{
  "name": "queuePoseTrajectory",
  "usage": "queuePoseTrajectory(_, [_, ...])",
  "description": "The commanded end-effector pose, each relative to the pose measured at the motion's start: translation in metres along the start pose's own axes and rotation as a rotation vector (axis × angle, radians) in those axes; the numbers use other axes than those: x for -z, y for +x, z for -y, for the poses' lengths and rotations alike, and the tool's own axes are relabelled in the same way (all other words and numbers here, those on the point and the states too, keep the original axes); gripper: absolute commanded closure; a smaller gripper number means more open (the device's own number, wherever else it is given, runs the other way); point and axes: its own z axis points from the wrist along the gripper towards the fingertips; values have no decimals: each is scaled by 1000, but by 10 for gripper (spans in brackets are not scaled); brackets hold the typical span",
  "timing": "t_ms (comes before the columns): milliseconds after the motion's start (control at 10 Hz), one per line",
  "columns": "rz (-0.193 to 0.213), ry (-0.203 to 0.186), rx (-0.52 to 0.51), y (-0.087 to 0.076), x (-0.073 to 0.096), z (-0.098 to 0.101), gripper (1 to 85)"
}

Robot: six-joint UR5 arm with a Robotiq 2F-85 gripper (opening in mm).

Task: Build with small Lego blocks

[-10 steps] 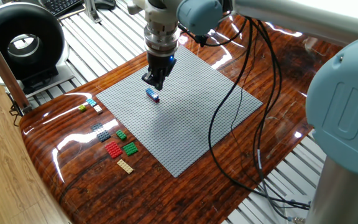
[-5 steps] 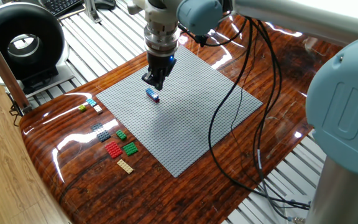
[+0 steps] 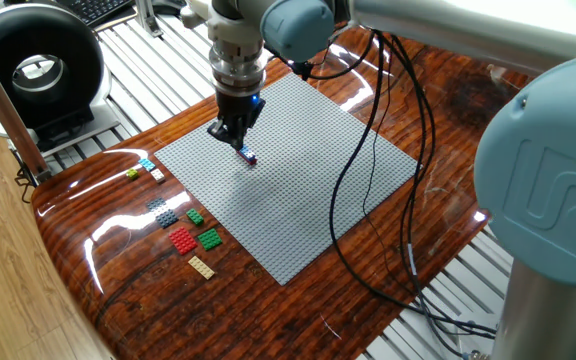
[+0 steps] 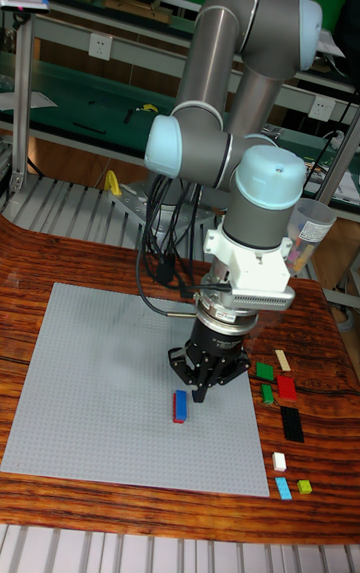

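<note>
A small blue-and-red Lego stack (image 4: 180, 406) sits on the grey baseplate (image 4: 90, 403), toward its middle; in the fixed view it shows as a tiny blue and red piece (image 3: 249, 156) just below the gripper tips. The gripper (image 3: 234, 138) hangs just beside that stack, fingers pointing down; they are closed together. Compared with half a second ago, the gripper has slid a little to the left and toward the stack, so in one view its tips now hide the blue end, which earlier lay clear below them. The stack itself has not shifted on the baseplate.

Beside the baseplate on the wooden table (image 3: 118, 300) lie the loose bricks: red (image 3: 181, 240), green (image 3: 209, 238), tan (image 3: 201, 267), dark grey (image 3: 165, 217), cyan (image 3: 147, 164) and yellow-green (image 3: 133, 174), all unchanged.
</note>
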Motion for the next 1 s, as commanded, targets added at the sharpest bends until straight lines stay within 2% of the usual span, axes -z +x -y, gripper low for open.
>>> queuePoseTrajectory(0, [11, -23, -13, -3, -9, -6, 843])
queuePoseTrajectory(200, [8, -14, -6, 4, -14, 1, 843])
queuePoseTrajectory(300, [-15, -4, -17, 14, -11, 6, 843])
queuePoseTrajectory(400, [-37, 23, -26, 20, -8, 13, 843])
queuePoseTrajectory(600, [-30, 4, -32, 19, -8, 8, 843])
queuePoseTrajectory(900, [-39, 12, -44, 21, -7, 9, 843])
